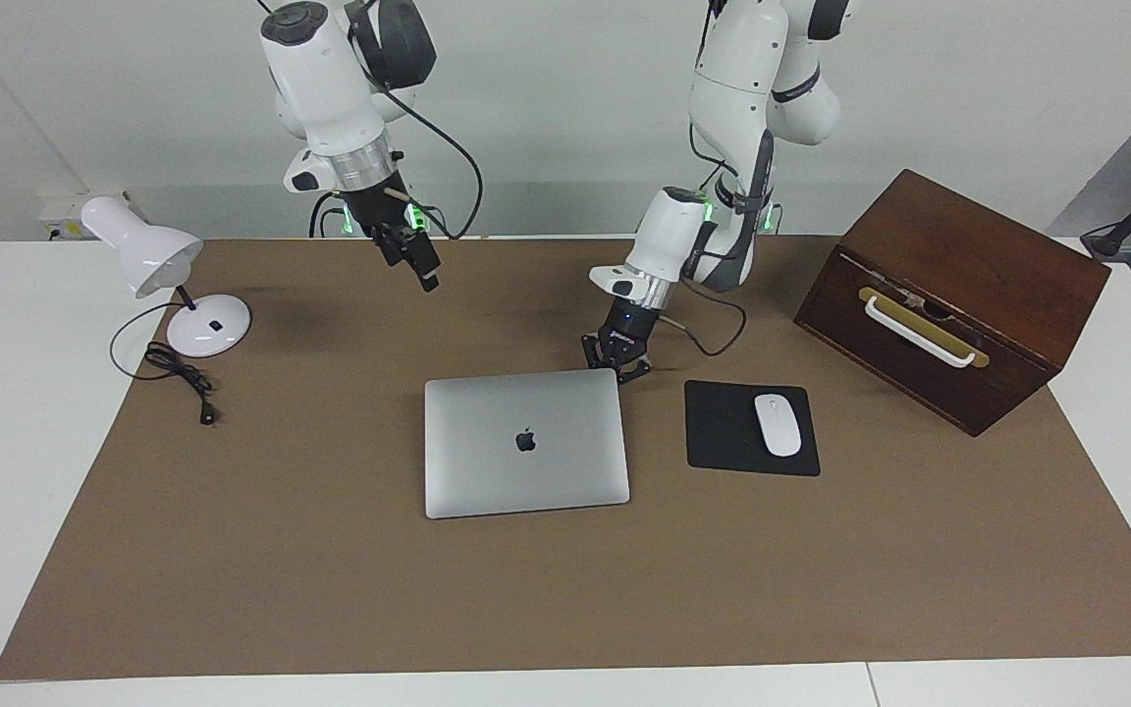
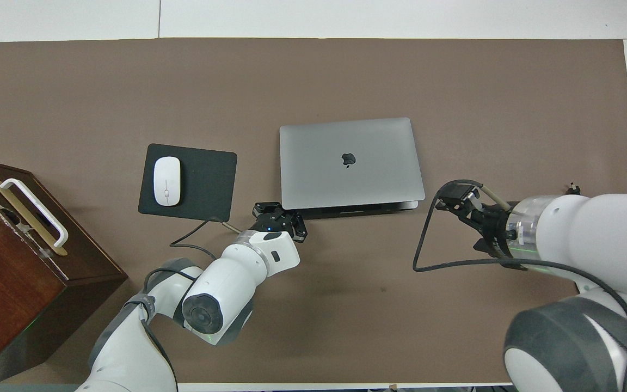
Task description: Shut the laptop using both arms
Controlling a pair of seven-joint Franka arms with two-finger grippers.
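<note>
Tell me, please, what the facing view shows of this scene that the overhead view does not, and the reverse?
Only the facing view shows the lamp's white shade, the upper arms and the wall, and that the right gripper hangs well above the mat. Only the overhead view shows the dark slit along the edge of the laptop nearest the robots. Both show the closed lid, the mouse on its pad, the wooden box, and the shut left gripper low at the laptop's corner.
</note>
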